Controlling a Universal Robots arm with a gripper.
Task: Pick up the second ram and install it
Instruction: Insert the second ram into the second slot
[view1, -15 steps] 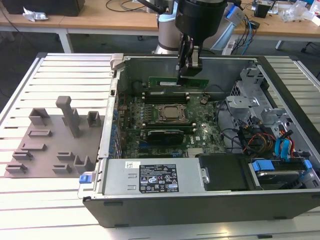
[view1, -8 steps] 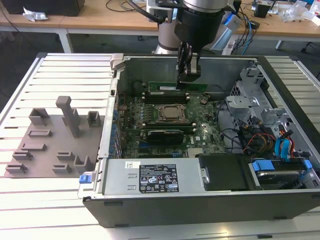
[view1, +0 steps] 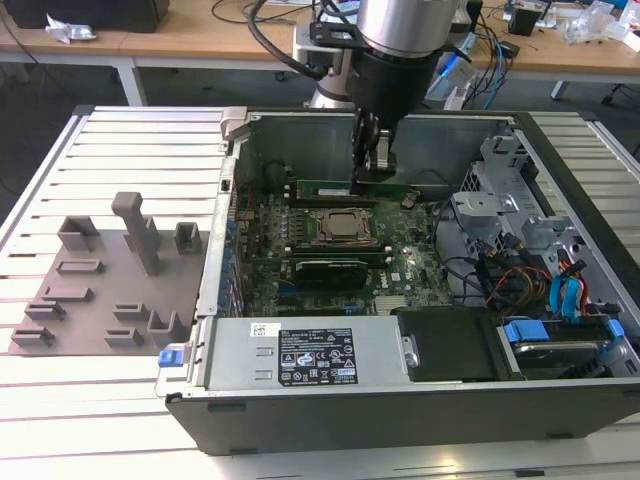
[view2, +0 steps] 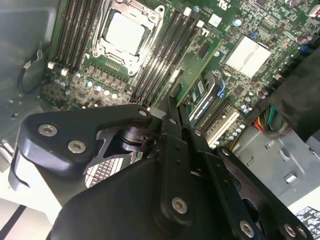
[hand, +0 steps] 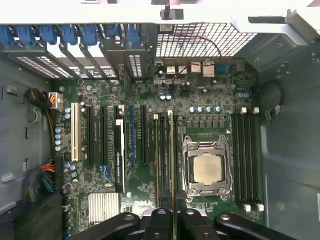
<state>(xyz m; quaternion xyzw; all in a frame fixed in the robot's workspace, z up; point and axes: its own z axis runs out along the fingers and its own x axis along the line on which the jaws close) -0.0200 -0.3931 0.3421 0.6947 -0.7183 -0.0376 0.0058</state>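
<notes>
Jaws of gripper (view1: 372, 170) clamped on second ram (hand: 173, 165), held edge-on above slots (hand: 162, 150) beside processor socket (hand: 206, 167). Best kept level, lined up with 1 slot, pressed evenly.

1. The arm (view1: 400, 25) comes in from the top of the exterior view, its thick silver and black wrist pointing straight down.
2. The gripper (view1: 375, 160) hangs vertically below the wrist, fingertips lowest.
3. In both wrist views the black fingers (view2: 172, 117) lie close together, narrowed to a thin slit, with the thin edge of the ram (hand: 173, 165) clamped between them.
4. The black finger linkages (hand: 125, 222) spread outward on either side of the fingers.
</notes>
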